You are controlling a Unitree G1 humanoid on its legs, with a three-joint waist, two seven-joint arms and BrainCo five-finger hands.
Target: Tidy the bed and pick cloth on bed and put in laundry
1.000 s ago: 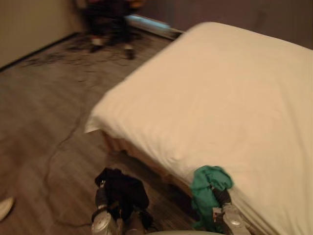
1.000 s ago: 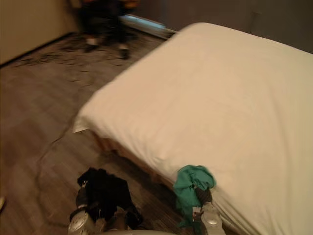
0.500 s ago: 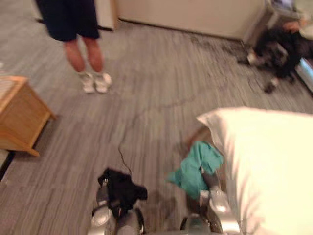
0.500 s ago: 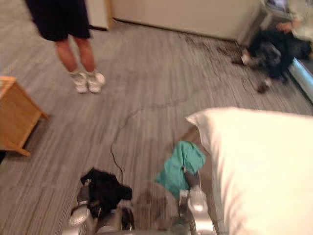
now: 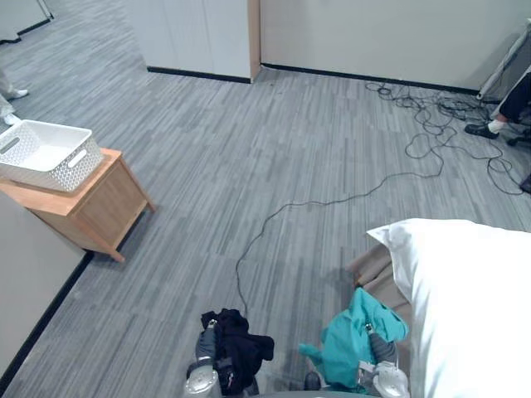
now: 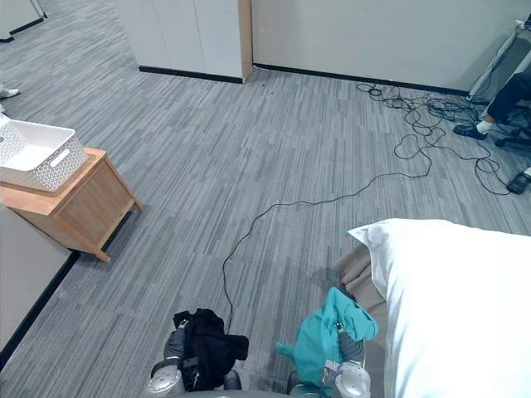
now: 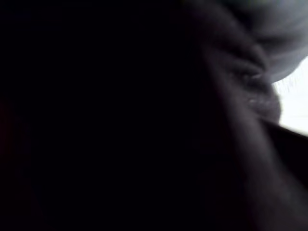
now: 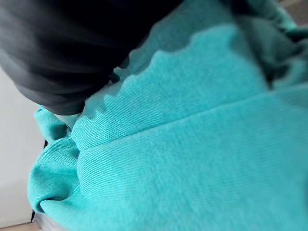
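Note:
My left hand (image 5: 207, 342) holds a black cloth (image 5: 241, 349) bunched up above the grey floor at the bottom middle; that cloth darkens the left wrist view (image 7: 96, 120). My right hand (image 5: 376, 345) holds a teal cloth (image 5: 347, 336), which hangs beside the bed's near corner and lies close before the wrist camera (image 8: 192, 144). The bed (image 5: 473, 298) with its white sheet sits at the lower right. A white perforated laundry basket (image 5: 41, 153) stands on a low wooden table (image 5: 91, 203) at the far left.
Tangled black cables (image 5: 436, 124) lie on the floor at the back right, near a person's shoe (image 5: 484, 129). Another shoe (image 5: 13, 94) shows at the left edge. White cabinets (image 5: 199, 37) line the back wall. A wall (image 5: 25, 274) runs along the lower left.
The camera has swung left: the bed now sits at the right edge and the basket table has come into view. Both cloths stay in my hands.

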